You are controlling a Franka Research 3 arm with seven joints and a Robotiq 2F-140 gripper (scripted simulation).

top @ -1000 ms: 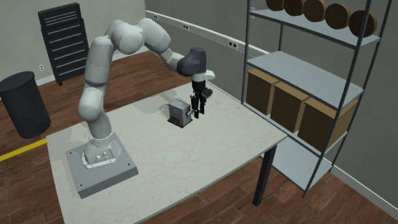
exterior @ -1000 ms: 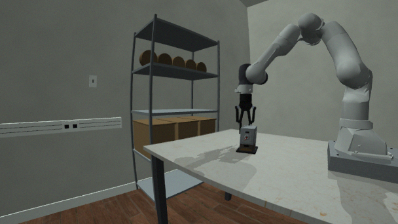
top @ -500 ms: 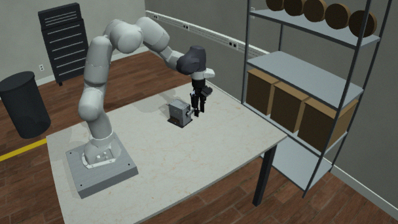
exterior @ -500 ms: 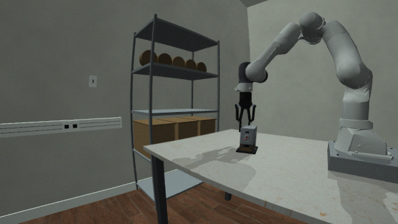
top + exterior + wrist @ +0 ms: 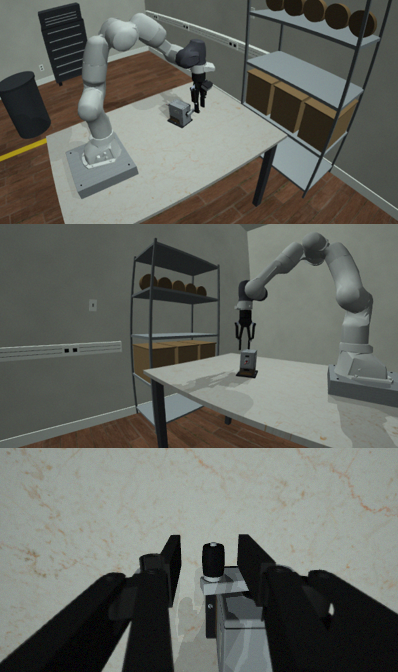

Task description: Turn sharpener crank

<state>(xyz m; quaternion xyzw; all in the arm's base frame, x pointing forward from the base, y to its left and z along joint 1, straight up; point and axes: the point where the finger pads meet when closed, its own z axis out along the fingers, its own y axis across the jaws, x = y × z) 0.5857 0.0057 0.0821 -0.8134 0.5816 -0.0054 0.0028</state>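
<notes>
The grey box sharpener [image 5: 179,112] stands on its dark base on the marble table, and also shows in the exterior view [image 5: 247,363]. Its crank [image 5: 190,112] sticks out of the side facing the shelf. In the wrist view the crank's black knob [image 5: 213,562] stands on the grey crank arm [image 5: 226,584], above the sharpener body [image 5: 240,633]. My gripper [image 5: 209,550] [image 5: 198,109] [image 5: 244,346] points down over the crank, just above the sharpener's top. Its fingers are partly open and straddle the knob, with a gap on each side. They hold nothing.
A metal shelf rack [image 5: 307,82] with cardboard boxes [image 5: 291,106] stands close to the table's right edge. The arm's base plate [image 5: 99,167] sits at the table's near left. A black bin [image 5: 23,105] and a black cabinet [image 5: 63,42] stand on the floor.
</notes>
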